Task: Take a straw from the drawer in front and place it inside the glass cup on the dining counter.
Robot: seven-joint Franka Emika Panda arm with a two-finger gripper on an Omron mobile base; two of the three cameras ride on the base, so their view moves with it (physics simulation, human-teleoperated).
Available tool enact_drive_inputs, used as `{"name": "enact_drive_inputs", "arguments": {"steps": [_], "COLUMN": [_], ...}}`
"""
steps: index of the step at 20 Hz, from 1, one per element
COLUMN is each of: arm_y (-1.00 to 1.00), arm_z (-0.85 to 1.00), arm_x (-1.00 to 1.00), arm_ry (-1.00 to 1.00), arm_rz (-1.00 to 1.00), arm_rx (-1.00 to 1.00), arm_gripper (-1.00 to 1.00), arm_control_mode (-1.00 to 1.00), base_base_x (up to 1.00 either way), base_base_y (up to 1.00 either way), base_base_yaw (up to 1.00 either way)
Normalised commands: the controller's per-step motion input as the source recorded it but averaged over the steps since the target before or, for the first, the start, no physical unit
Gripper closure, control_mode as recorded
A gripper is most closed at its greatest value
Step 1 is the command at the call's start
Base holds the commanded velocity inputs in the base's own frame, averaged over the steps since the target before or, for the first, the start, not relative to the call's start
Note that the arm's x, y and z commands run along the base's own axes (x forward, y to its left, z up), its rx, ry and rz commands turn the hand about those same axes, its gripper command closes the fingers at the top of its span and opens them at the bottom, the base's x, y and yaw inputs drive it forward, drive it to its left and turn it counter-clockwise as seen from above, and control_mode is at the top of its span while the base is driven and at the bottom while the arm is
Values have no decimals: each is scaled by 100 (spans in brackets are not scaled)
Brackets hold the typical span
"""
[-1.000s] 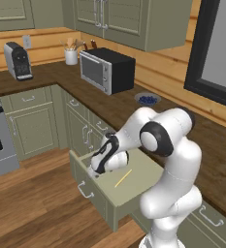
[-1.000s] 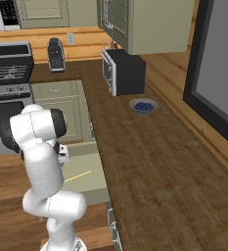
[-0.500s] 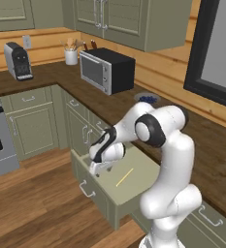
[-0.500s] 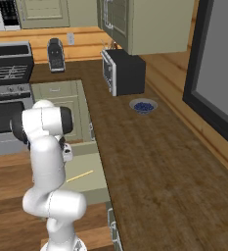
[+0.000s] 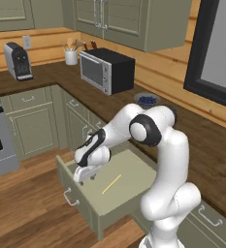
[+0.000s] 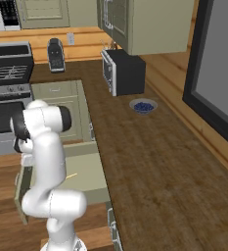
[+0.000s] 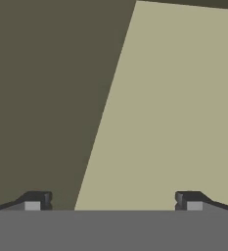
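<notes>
Drawer (image 5: pixel 134 179) pulled out | gripper (image 5: pixel 85 178) wide apart, empty | straw (image 5: pixel 111 184) beside

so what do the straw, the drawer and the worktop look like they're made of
Straw: thin, pale yellow, matte; probably paper or plastic, too small to tell which.
Drawer: flat sage-green surfaces with no grain, so likely painted wood; its handle looks like silver metal.
Worktop: dark brown with visible grain, seemingly wood.

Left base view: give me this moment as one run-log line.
gripper: open, empty, over drawer's left part | straw: flat on drawer bottom, untouched | stage: pushing drawer further open, before grasp
</notes>
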Motion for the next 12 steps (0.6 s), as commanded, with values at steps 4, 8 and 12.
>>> {"name": "enact_drive_inputs", "arguments": {"steps": [4, 8, 12], "arm_y": [99, -20, -98], "arm_z": [-13, 17, 18], "arm_x": [-42, -15, 0], "arm_ry": [0, 0, 3], "arm_rz": [-6, -28, -44], "arm_rx": [0, 0, 0], "arm_gripper": [-100, -100, -100], "arm_control_mode": [-100, -100, -100], "base_base_x": [0, 0, 0], "base_base_y": [0, 0, 0], "base_base_yaw": [0, 0, 0]}}
